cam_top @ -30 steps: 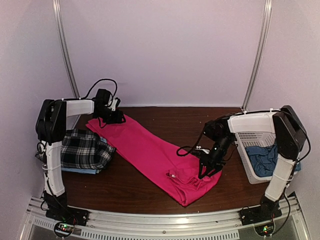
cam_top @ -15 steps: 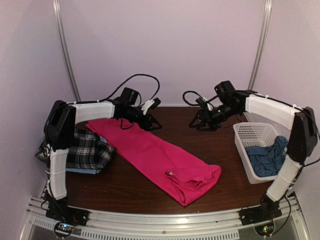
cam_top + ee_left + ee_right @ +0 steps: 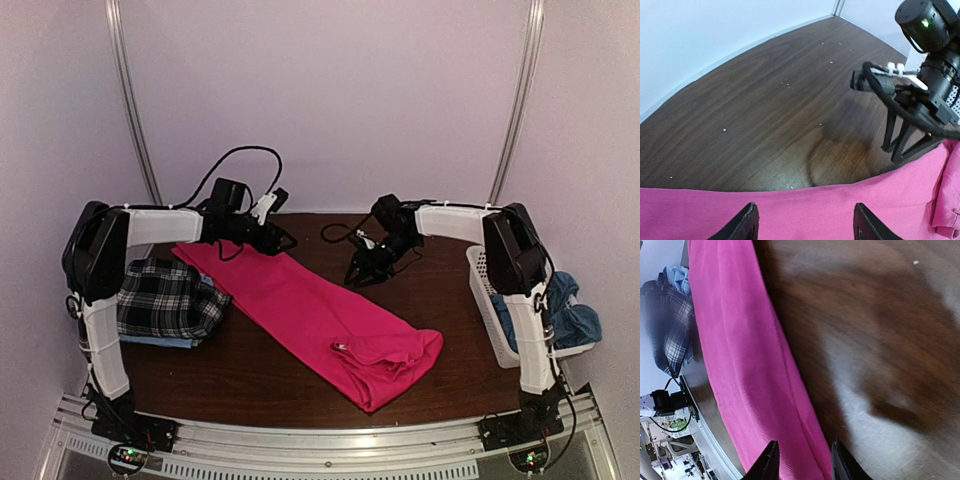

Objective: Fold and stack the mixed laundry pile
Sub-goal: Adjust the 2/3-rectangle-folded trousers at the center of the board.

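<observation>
- Pink trousers [image 3: 320,310] lie spread diagonally on the table; a plaid shirt [image 3: 165,300] sits just left of them; blue cloth [image 3: 572,320] waits in the basket [image 3: 483,300] to their right.
- My left gripper [image 3: 283,240] hovers over their far end, fingers apart, empty; my right gripper [image 3: 360,275] hangs beside their far edge, fingers apart, empty.
- I judge folding the trousers is in hand; next, both grippers must pinch that far edge.

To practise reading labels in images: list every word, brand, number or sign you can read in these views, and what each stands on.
No readable text in any view.
hot-pink trousers, plaid shirt, white lattice basket: no lettering shows.
clutter beyond the table edge, right wrist view: too blurred to read.
right arm's wrist housing: only a green light, no text.
</observation>
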